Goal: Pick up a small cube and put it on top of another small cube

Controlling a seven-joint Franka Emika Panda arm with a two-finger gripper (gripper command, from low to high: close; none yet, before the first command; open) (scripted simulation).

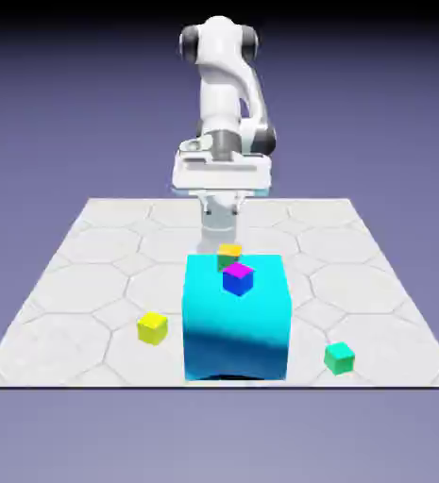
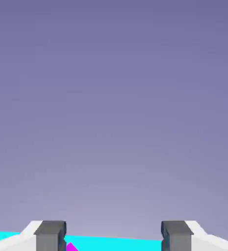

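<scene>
Your hand [image 1: 220, 229] is up in the air, higher than the big cyan block [image 1: 237, 321], fingertips in view; the hand view's bottom edge crops that block and a magenta sliver [image 2: 69, 247], too little to identify

Most of the hand view is plain blue-violet backdrop [image 2: 114, 98]. At the bottom edge the gripper [image 2: 114, 238] shows its two grey fingertips [image 2: 50, 236], set wide apart with open space between them. A thin cyan strip [image 2: 115, 242], probably the top of the big block, runs between and beside them. A small magenta sliver [image 2: 70, 246] peeks beside the left-hand fingertip.
</scene>
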